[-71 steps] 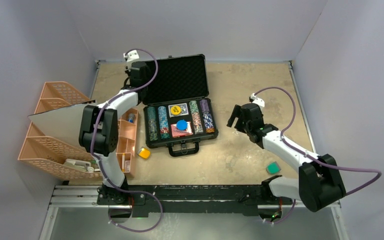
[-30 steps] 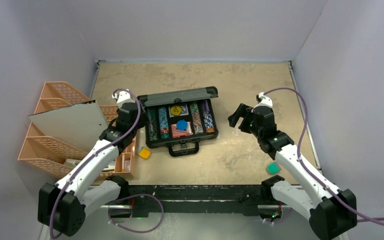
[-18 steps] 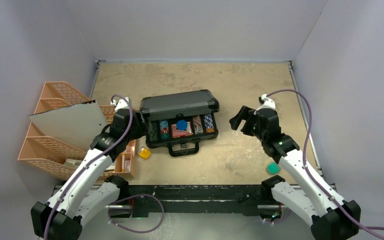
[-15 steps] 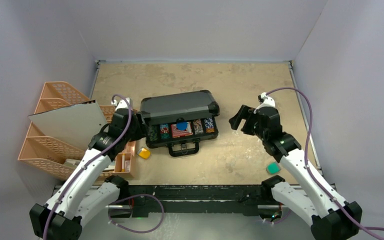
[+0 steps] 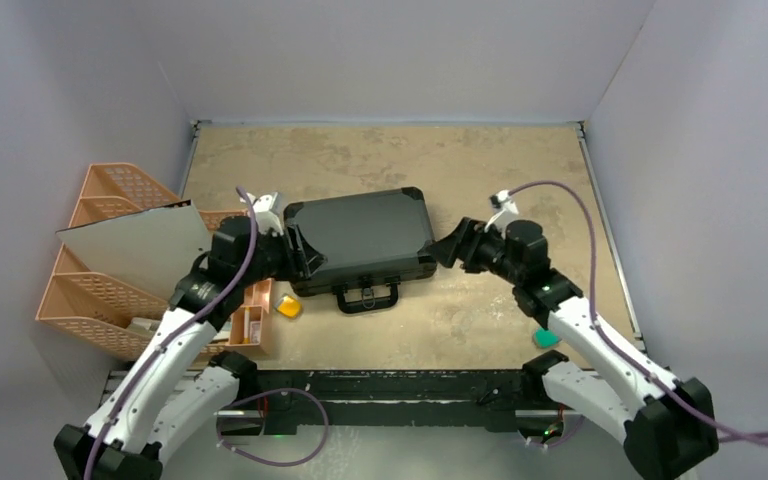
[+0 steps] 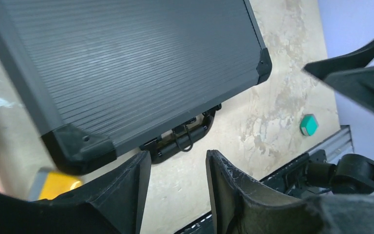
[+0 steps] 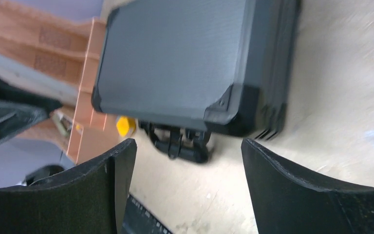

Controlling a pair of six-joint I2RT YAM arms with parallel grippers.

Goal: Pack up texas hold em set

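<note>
The black briefcase [image 5: 360, 238] of the texas hold em set lies mid-table with its lid down and its handle [image 5: 366, 297] toward me. Chips, card decks and buttons are hidden inside. My left gripper [image 5: 300, 256] is at the case's left front corner, open, nothing between its fingers [image 6: 226, 187]. The left wrist view shows the ribbed lid [image 6: 126, 63] and handle [image 6: 185, 141] just beyond my left gripper [image 6: 177, 163]. My right gripper [image 5: 447, 248] stands open close to the case's right end. In its wrist view my right gripper [image 7: 187, 142] frames the case [image 7: 175, 58] and handle [image 7: 180, 141].
An orange desk organiser [image 5: 110, 275] with a grey board [image 5: 135, 245] leaning in it stands at the left, close to my left arm. A small yellow block [image 5: 288, 306] lies left of the handle. A green block [image 5: 546, 337] lies near my right arm. The black mounting rail [image 5: 380, 385] runs along the near edge.
The lid has dropped from partly raised to fully down, covering the chips and cards. My left gripper came round to the case's left front corner. My right gripper moved left toward the case's right end.
</note>
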